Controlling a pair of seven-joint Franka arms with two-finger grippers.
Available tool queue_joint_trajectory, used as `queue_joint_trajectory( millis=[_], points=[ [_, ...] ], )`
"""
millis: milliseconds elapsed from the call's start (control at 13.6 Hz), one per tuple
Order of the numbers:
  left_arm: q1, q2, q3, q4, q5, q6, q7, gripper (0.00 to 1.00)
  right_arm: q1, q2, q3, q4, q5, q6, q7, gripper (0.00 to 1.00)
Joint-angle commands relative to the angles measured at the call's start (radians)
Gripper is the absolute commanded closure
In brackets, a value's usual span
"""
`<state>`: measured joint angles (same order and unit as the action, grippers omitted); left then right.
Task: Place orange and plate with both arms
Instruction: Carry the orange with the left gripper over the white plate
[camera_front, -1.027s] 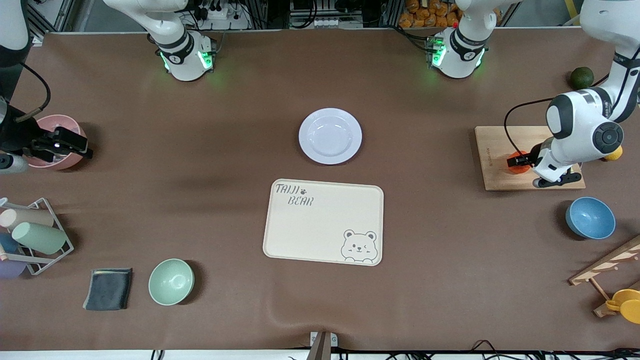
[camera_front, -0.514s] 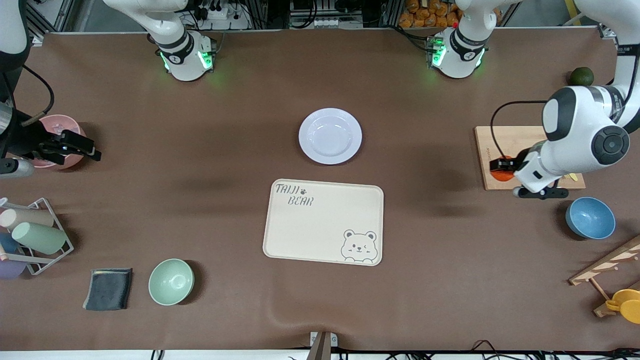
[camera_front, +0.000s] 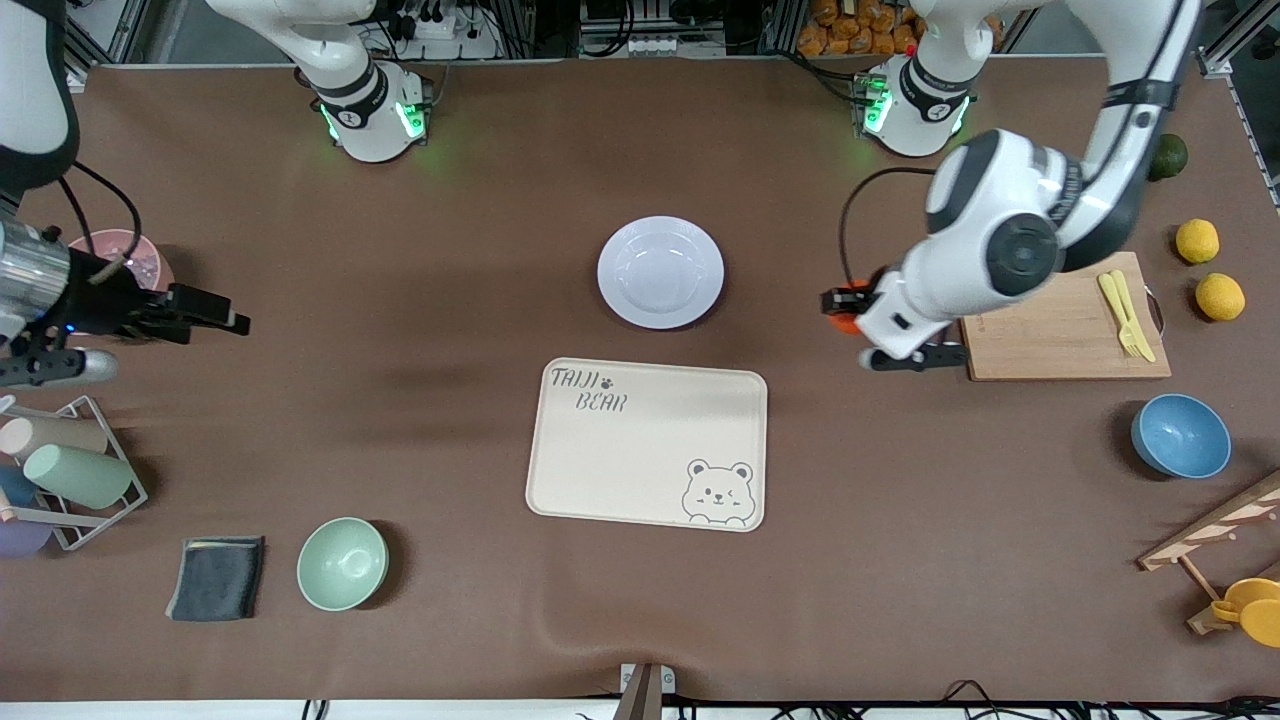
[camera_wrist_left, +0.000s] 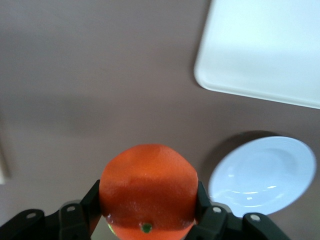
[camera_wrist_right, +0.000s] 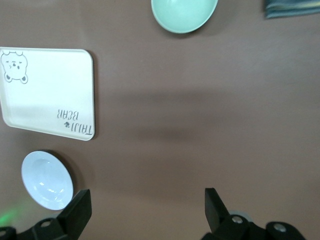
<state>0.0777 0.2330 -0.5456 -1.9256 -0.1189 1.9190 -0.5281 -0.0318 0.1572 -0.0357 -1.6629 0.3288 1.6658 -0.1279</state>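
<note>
The small orange (camera_front: 847, 306) (camera_wrist_left: 147, 186) is clamped in my left gripper (camera_front: 845, 303) (camera_wrist_left: 147, 206), whose fingers are shut on its two sides. It hangs over bare table between the wooden board (camera_front: 1050, 330) and the plate (camera_front: 660, 272). The pale lavender plate (camera_wrist_left: 262, 175) (camera_wrist_right: 47, 180) lies flat with nothing on it, farther from the front camera than the cream bear tray (camera_front: 647, 443). My right gripper (camera_front: 215, 320) (camera_wrist_right: 147, 205) is open with nothing between its fingers, over the table beside the pink bowl (camera_front: 125, 250).
Yellow cutlery (camera_front: 1125, 315) lies on the board, with two lemons (camera_front: 1210, 268) and a dark green fruit (camera_front: 1166, 156) nearby. A blue bowl (camera_front: 1180, 436), green bowl (camera_front: 342, 563), grey cloth (camera_front: 215, 578) and cup rack (camera_front: 70, 470) stand nearer the front camera.
My left arm has carried the orange off the wooden board toward the plate. My right gripper has moved from the pink bowl toward the table's middle, still open.
</note>
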Motion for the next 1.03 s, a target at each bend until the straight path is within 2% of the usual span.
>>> queue_joint_trajectory(
  millis=[0, 73, 220, 367, 440, 587, 807, 954],
  points=[
    [-0.137, 0.041, 0.006, 0.007, -0.021, 0.075, -0.213, 1.0, 0.039, 0.021, -0.003, 0.005, 0.03, -0.004, 0.013, 0.0],
    [-0.195, 0.064, 0.006, 0.01, -0.016, 0.116, -0.321, 1.0, 0.043, 0.024, -0.001, -0.003, 0.042, -0.003, 0.013, 0.0],
    [-0.3, 0.12, 0.009, 0.007, 0.011, 0.188, -0.471, 1.0, 0.041, 0.033, -0.003, -0.049, 0.158, 0.003, 0.002, 0.0],
    [-0.38, 0.195, 0.009, 0.004, 0.095, 0.265, -0.635, 1.0, 0.046, 0.07, -0.001, -0.052, 0.182, 0.003, -0.002, 0.0],
    [-0.398, 0.216, 0.007, 0.013, 0.114, 0.302, -0.72, 1.0, 0.058, 0.08, -0.003, -0.054, 0.193, 0.003, -0.004, 0.0],
    [-0.439, 0.249, 0.01, 0.013, 0.12, 0.354, -0.768, 1.0, 0.073, 0.094, -0.001, -0.078, 0.223, 0.014, -0.004, 0.0],
    [-0.46, 0.316, 0.013, 0.014, 0.137, 0.452, -0.843, 0.97, 0.107, 0.097, -0.001, -0.19, 0.324, 0.116, -0.07, 0.0],
    [-0.469, 0.338, 0.013, 0.014, 0.195, 0.457, -0.865, 0.97, 0.122, 0.117, -0.001, -0.225, 0.419, 0.144, -0.079, 0.0]
  ],
)
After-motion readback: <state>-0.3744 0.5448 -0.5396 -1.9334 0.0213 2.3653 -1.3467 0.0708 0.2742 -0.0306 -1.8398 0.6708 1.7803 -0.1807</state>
